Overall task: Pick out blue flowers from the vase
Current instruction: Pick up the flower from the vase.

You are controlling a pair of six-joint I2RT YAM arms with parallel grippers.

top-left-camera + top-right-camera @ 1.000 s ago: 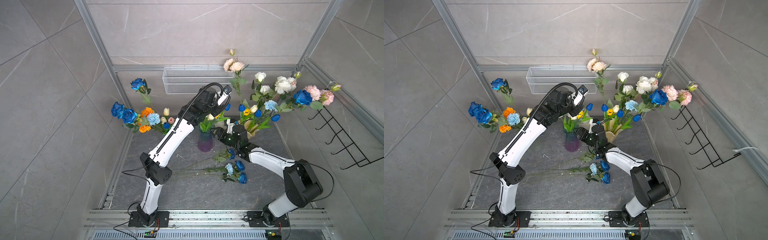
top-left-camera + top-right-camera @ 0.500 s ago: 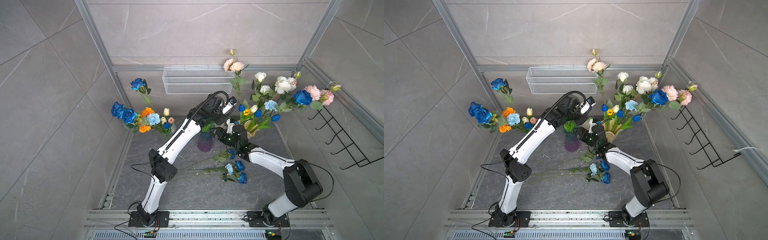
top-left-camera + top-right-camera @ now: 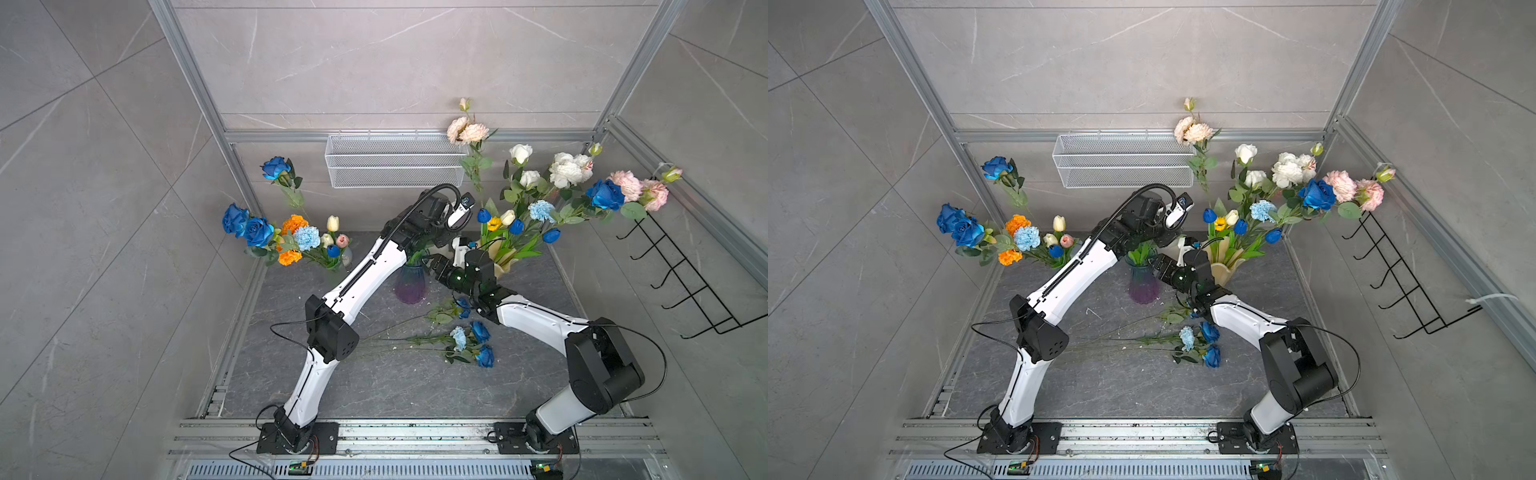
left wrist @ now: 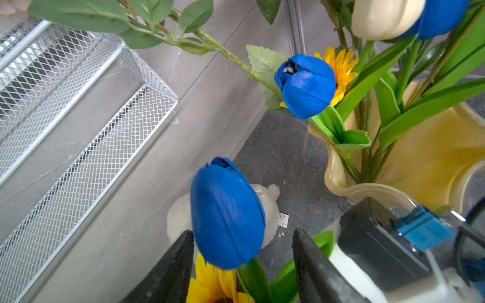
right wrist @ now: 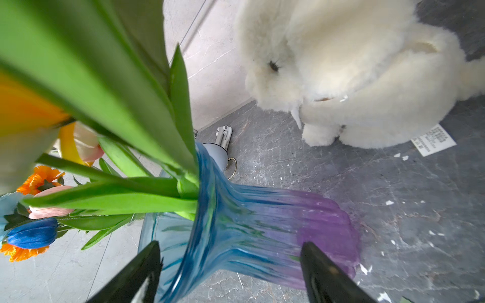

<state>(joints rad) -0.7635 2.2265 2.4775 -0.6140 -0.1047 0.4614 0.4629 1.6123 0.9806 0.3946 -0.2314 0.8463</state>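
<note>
Plainly, the risk sits at the blue-and-purple vase [image 3: 409, 284] in the middle of the bench [image 3: 374, 386]. The left claw [image 4: 241, 232] has its fingers apart with a blue tulip [image 4: 227, 212] between them. The flower head stands just above the tips, the green stem runs down through the gap, and neither finger is seen to press on it. A sunflower [image 4: 212, 286] and green leaves crowd the same gap. If the claw closes where it is, it may catch the sunflower or a leaf along with the tulip, and a wrong flower would come out too. If it closes too high, it would pinch the soft head, which could slip or crumple.

The right claw [image 5: 230, 242] stands wide on either side of the vase's neck; whether its fingers touch the glass cannot be told. Unless the vase is braced, a pull that is not straight up could tilt or drag it — and a white plush toy [image 5: 354, 65] and a yellow vase [image 4: 433, 162] stand near enough to be knocked. The left arm [image 3: 365, 274] and right arm [image 3: 536, 320] also come close together over the vase in both top views, so a careless lift could make them collide.

Several picked blue flowers [image 3: 478, 336] already lie on the bench nearer the front, and a blue rose [image 3: 606, 194] stands in the yellow vase.
</note>
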